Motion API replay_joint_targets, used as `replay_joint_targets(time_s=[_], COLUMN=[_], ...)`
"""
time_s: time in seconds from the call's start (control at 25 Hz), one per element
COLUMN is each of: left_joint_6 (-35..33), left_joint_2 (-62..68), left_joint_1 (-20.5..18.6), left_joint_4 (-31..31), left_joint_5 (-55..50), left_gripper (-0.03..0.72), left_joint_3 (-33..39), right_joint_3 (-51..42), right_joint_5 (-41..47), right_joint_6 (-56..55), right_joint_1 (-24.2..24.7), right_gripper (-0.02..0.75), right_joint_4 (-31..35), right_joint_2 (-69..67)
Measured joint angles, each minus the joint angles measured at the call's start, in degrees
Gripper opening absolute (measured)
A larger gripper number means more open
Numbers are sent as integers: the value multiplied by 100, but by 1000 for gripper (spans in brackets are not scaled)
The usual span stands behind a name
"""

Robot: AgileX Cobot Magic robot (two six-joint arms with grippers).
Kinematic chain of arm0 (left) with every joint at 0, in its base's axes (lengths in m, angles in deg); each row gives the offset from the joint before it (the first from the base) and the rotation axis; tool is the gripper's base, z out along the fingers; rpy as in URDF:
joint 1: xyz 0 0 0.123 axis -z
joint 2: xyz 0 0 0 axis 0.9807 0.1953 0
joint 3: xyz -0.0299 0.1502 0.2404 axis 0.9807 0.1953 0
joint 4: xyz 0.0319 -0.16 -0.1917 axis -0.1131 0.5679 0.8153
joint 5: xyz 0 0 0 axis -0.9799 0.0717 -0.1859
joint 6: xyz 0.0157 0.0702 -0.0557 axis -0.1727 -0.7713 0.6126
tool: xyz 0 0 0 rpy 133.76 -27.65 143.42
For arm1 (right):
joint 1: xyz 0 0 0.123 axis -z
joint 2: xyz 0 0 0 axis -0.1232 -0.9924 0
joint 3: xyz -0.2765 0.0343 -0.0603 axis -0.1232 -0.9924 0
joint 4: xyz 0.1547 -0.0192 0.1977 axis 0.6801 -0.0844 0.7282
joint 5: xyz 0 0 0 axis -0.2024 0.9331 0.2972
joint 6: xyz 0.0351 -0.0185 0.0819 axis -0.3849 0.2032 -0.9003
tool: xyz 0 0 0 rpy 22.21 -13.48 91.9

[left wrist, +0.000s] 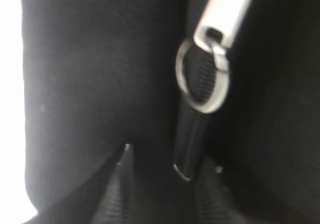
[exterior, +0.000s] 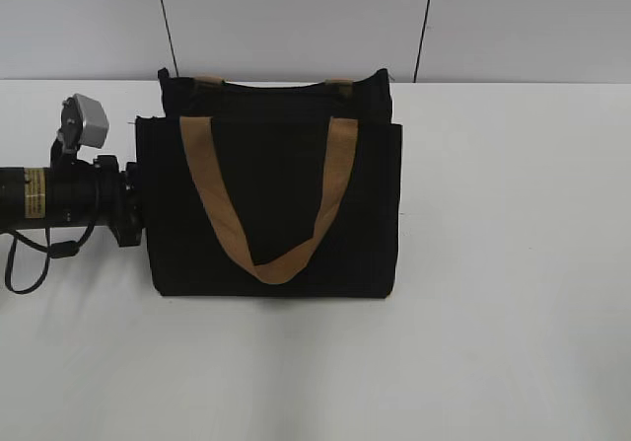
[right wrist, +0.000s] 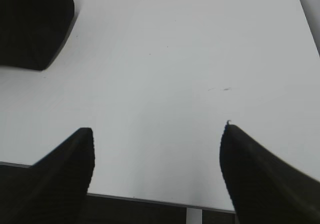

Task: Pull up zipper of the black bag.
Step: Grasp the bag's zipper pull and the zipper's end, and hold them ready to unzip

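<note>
The black bag [exterior: 271, 199] stands upright on the white table, with tan strap handles [exterior: 266, 254] hanging down its front. My left gripper [exterior: 133, 204] is pressed against the bag's left side. In the left wrist view the bag fabric [left wrist: 90, 83] fills the frame. A metal ring hangs from the zipper's silver pull tab [left wrist: 227, 11], with a black strip [left wrist: 189, 144] below it. My left jaws [left wrist: 172, 159] are apart on either side of that strip. My right gripper [right wrist: 157, 134] is open and empty over bare table.
A corner of the bag [right wrist: 32, 26] shows at the upper left of the right wrist view. The table's front edge [right wrist: 150, 201] runs just under the right jaws. A pale wall stands behind the table [exterior: 513, 214].
</note>
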Motion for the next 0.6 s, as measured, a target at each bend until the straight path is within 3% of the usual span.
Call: replay_joint_targets(time_s=[0.08, 0.6], left_joint_6=[30, 1344], left_joint_2=[-19, -1502], left_joint_1=[0, -783], left_joint_4=[-102, -1484], left_joint_5=[15, -487], left_gripper=[26, 25], left_joint_3=[0, 0], right_joint_3=[0, 0], right_joint_5=[0, 0], right_joint_6=[0, 0], right_joint_1=[0, 0], right_gripper=[593, 593], right_joint_4=[0, 0], right_joint_2=[0, 0])
